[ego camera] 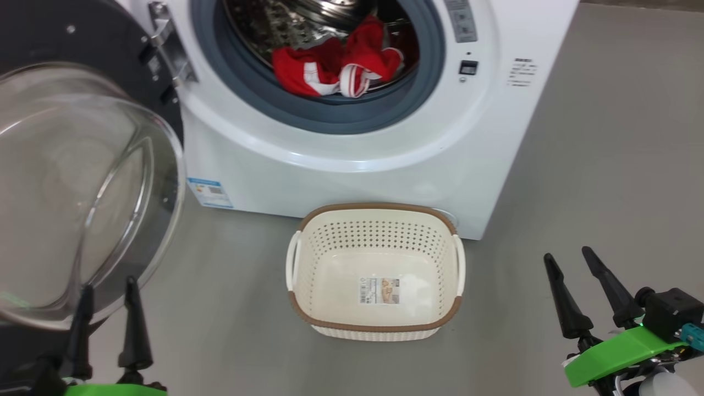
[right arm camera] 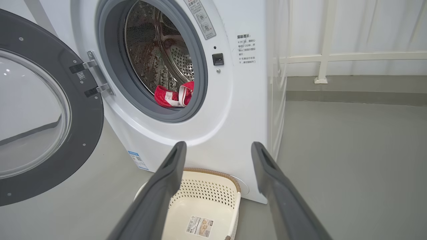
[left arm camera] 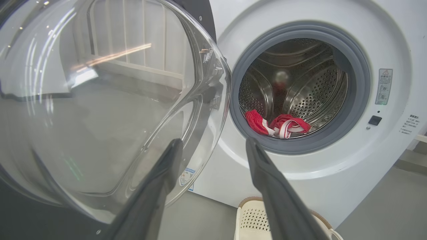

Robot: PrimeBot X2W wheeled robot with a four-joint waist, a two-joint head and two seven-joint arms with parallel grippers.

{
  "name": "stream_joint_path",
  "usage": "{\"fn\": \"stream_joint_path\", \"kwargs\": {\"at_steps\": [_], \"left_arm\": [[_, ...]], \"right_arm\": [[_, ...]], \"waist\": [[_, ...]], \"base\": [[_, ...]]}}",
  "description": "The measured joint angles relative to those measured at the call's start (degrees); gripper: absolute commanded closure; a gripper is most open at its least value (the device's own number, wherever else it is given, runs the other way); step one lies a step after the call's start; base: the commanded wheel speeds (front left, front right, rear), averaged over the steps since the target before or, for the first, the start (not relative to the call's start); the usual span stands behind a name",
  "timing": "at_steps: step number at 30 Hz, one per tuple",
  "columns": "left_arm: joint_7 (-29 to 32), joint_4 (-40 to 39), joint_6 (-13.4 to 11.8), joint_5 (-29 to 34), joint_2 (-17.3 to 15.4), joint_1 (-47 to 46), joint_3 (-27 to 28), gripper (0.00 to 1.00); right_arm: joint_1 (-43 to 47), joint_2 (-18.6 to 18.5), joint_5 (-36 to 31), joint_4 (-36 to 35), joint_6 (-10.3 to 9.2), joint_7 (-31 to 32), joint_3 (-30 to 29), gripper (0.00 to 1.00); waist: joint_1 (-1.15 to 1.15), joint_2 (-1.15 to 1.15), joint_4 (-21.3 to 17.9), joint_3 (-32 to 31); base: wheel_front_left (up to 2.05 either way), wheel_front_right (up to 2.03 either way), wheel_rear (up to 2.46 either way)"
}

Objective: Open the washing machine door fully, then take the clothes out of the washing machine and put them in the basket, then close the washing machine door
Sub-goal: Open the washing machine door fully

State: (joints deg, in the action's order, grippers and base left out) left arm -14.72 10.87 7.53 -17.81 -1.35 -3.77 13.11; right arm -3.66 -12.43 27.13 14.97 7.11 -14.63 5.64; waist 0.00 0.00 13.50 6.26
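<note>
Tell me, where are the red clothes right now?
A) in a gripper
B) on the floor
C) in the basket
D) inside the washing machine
D: the clothes lie in the drum of the washing machine, behind its open door, and the basket in front holds no clothes.

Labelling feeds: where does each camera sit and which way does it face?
Head: up top, looking down at white box-shaped washing machine and cream perforated plastic basket; both jaws low.
Left wrist: along open left jaws, beside round glass-bowl door.
Right wrist: along open right jaws, toward basket.
All share red striped clothes.
</note>
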Motion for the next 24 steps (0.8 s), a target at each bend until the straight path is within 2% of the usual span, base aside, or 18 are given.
{"fn": "stream_joint_path", "kwargs": {"at_steps": [10,24], "left_arm": [[0.0,-2.83,0.0,0.45,-1.01,0.49,-7.39,0.0],[0.0,-3.72,0.0,-2.05,-1.91,0.56,-12.25,0.0]], "right_arm": [[0.82,0.43,0.01,-0.43,0.0,0.0,-2.13,0.0],[1.29,1.54,0.0,-0.92,0.0,0.0,-5.3,0.0]], "waist": [[0.0,0.0,-4.89,0.0],[0.0,0.0,-11.73,0.99]], "base": [[0.0,0.0,0.0],[0.0,0.0,0.0]]}}
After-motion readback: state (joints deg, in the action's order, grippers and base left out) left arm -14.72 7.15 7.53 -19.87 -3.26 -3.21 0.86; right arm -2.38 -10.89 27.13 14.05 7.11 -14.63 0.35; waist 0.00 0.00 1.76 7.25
